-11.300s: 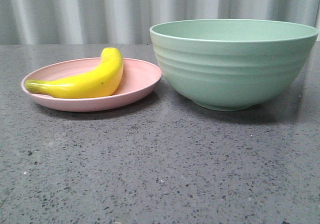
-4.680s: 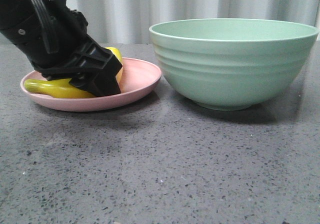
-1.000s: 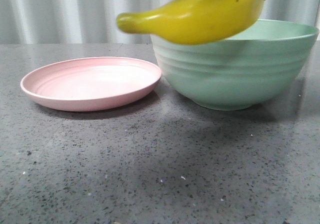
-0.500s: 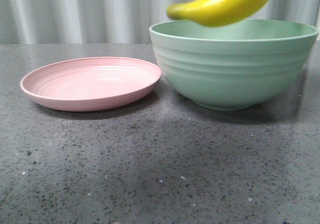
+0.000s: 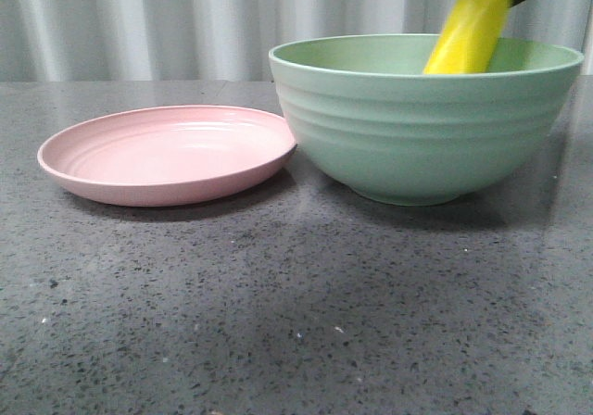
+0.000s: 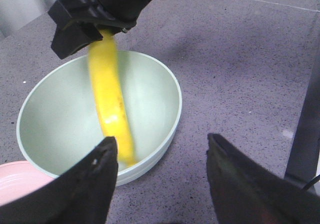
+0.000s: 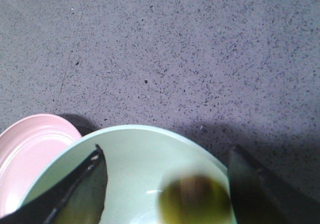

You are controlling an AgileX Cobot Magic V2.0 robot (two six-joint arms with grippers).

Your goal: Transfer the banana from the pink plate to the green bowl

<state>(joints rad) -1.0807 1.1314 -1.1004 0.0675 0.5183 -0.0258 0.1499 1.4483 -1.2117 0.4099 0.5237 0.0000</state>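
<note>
Presently in hand: the release of the banana (image 5: 468,35) into the green bowl (image 5: 408,137).
Banana: stands steeply on end over the bowl, its lower part already below the rim and inside; it is blurred, so whether it touches the bottom cannot be told.
Right gripper (image 7: 165,151): sits straight above the bowl. In its own wrist view the jaws stand wide apart with a gap on each side of the banana's end, so it reads as opened and letting go.
Left gripper (image 6: 161,139): spread open, holding nothing, hanging back beside the bowl.
Doing it well: the gripper should stay centred over the bowl and keep its jaws apart until the banana has settled. A glossy, curved piece like this is likely to slide down the wall and come to rest on its side. The gripper should then lift straight up, clear of the rim, so that it does not nudge the bowl.
Risk: small, by the look of it; the bowl is deep and the banana is well inside its mouth.
Pink plate (image 5: 167,188): bare, its rim just beside the bowl's wall.
Surface (image 5: 296,322): dark grey speckled stone, level, carrying only plate and bowl in view.
Room: pale pleated curtain (image 5: 139,26) behind; even, soft light.
</note>
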